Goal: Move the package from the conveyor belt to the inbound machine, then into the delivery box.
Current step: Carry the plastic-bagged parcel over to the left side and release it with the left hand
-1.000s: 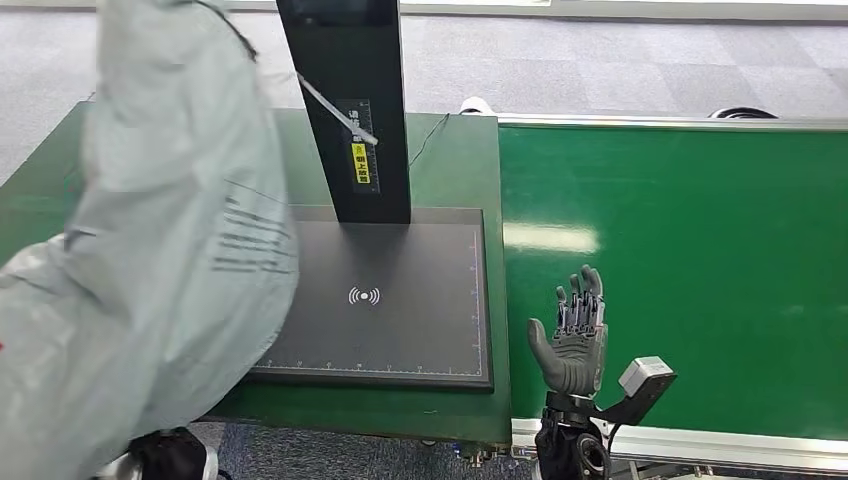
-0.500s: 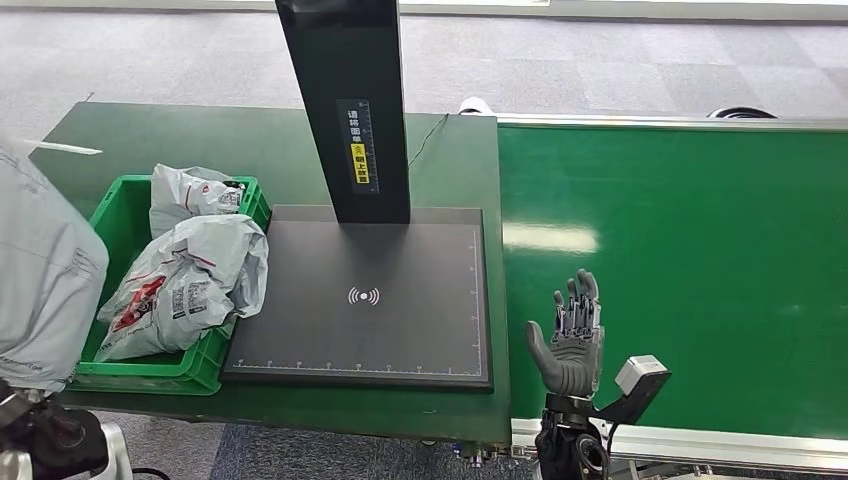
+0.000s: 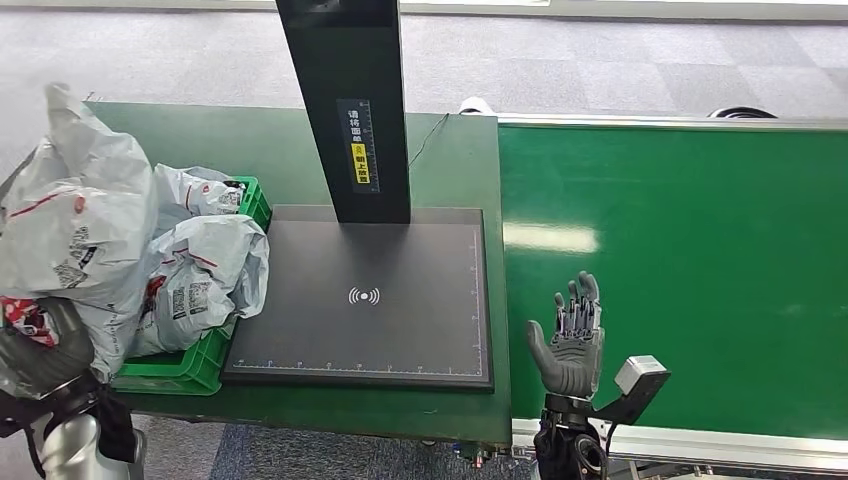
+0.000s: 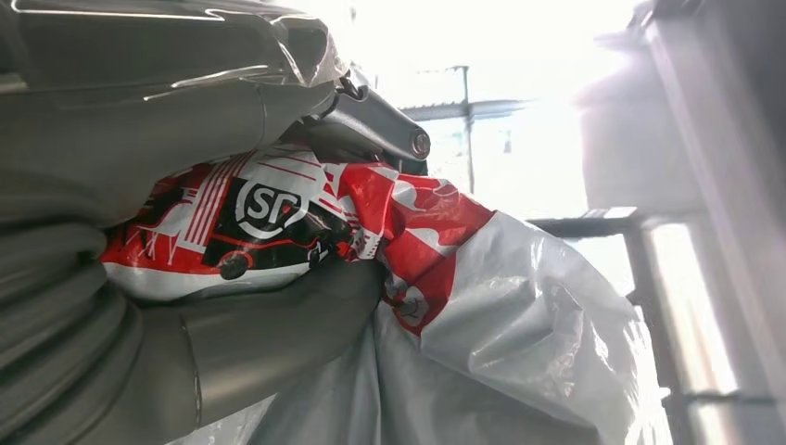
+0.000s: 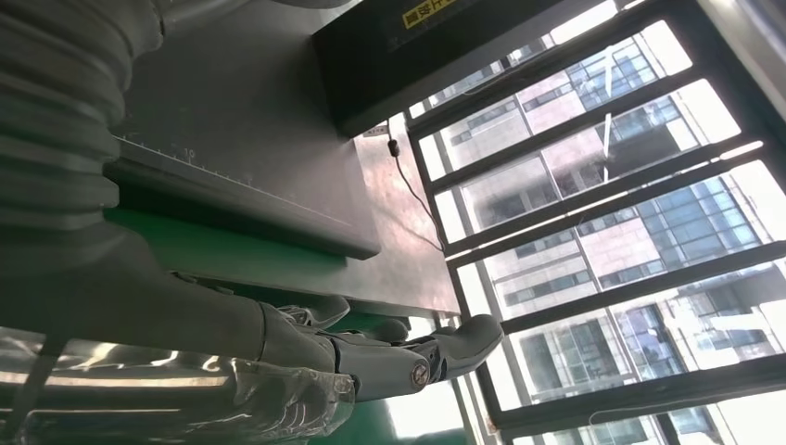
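Gripping the courier package [image 3: 70,225] by its red-printed end, your left hand [image 3: 40,355] sits low at the near-left corner of the desk [image 3: 250,135]. In the left wrist view the thumb and fingers [image 4: 278,324] fold around the crumpled plastic [image 4: 278,218], so the hold looks firm. The rest of the grey-white bag stands up above the hand and leans over the near-left side of the green delivery box [image 3: 190,365]. That placement suits the last step, judging by the task: the bag is off the conveyor belt [image 3: 700,250], past the black inbound machine plate [image 3: 370,300], and poised at the box, not yet released into it. Two other parcels [image 3: 200,280] already lie inside, heaped toward the plate side, so you may want to drop yours onto the free near-left part.

Your right hand [image 3: 572,340] holds nothing. It stands upright, fingers apart and pointing up, palm toward the plate, just over the seam between desk and belt. It looks parked, well clear of the drop.
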Controlling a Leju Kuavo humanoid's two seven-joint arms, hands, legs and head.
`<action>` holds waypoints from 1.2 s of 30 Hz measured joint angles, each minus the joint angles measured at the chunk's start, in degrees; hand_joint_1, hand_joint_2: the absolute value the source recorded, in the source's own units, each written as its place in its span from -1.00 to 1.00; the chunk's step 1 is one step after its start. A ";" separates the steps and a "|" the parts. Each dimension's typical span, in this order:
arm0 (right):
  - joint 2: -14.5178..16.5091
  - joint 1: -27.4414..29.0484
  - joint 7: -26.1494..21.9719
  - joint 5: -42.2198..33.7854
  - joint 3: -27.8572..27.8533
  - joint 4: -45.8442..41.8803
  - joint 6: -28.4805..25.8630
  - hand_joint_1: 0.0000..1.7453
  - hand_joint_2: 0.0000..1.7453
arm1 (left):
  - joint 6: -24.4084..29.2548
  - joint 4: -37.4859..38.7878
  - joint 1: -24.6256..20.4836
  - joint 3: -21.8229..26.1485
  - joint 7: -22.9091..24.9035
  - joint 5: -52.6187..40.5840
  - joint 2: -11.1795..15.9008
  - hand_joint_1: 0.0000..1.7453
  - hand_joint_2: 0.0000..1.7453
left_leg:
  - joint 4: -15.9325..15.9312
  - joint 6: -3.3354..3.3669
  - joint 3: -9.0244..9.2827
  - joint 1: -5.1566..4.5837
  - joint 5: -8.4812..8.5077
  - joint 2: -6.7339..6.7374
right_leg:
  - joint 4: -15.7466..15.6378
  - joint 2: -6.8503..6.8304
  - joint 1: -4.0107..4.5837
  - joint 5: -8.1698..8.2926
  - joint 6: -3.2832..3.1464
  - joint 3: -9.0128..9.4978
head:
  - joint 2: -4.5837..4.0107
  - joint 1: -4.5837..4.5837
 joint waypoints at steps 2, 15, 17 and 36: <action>0.08 0.04 0.14 -0.05 0.00 -0.02 -0.05 -1.00 1.00 | 0.39 1.95 -0.34 -1.43 1.26 -2.17 0.33 0.93 1.00 | 0.00 0.00 0.00 0.00 0.00 0.00 | 0.00 0.00 0.00 0.00 0.00 0.00 | 0.01 -0.01; 0.67 1.09 1.64 -0.62 0.00 -1.19 0.40 -1.00 1.00 | 2.65 12.51 -5.34 -5.86 4.10 -7.97 1.72 -1.00 1.00 | 0.00 0.00 0.02 0.00 0.03 -0.01 | 0.00 -0.01 0.00 0.00 0.00 0.07 | 0.01 0.01; 0.68 1.52 1.82 -0.72 -0.01 -1.76 0.59 -1.00 1.00 | 3.16 12.29 -5.03 -5.96 3.99 -7.86 1.68 -1.00 1.00 | 0.00 0.00 0.01 0.00 0.02 -0.01 | 0.00 -0.01 0.00 0.00 0.00 0.06 | 0.01 0.01; 0.81 2.76 2.28 -1.00 -0.81 -3.08 1.65 -1.00 1.00 | 3.85 -3.64 4.75 -8.48 -0.94 -1.07 -2.22 -1.00 1.00 | 0.00 -0.01 -0.01 0.00 -0.01 0.00 | 0.00 0.00 0.00 0.00 0.00 0.01 | 0.00 0.01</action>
